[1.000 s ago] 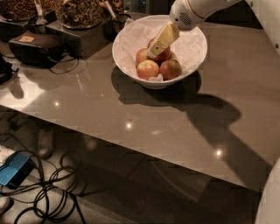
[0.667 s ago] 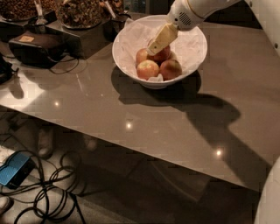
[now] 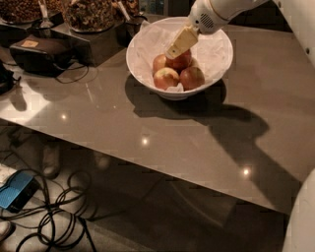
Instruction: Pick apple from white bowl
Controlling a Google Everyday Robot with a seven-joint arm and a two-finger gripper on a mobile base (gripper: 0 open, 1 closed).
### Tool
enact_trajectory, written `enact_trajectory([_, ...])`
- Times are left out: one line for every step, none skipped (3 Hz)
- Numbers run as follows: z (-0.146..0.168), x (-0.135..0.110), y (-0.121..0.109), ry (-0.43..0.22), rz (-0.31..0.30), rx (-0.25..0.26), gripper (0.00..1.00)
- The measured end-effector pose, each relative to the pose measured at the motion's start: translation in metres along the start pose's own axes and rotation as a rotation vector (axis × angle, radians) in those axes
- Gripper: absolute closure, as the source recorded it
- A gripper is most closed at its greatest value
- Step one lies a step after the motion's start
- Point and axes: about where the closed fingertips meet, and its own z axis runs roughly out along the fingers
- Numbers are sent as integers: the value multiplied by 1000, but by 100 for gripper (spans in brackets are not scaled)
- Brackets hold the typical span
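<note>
The white bowl, lined with crumpled white paper, stands at the back of the grey table and holds several apples. The deepest red apple lies at the back of the pile. Paler apples lie in front of it and to the right. My gripper, cream-coloured on a white arm, reaches down into the bowl from the upper right. Its tip is at the left upper side of the deep-red apple, and I cannot tell whether it touches.
Dark containers of nuts and a black box stand at the table's back left. The table's front edge runs diagonally. Cables and a blue object lie on the floor below.
</note>
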Motion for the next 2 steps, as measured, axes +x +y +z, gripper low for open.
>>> enact_trajectory([2,4,0,6,10,-4,24])
enact_trajectory([7,12,1,14,31,-15,24])
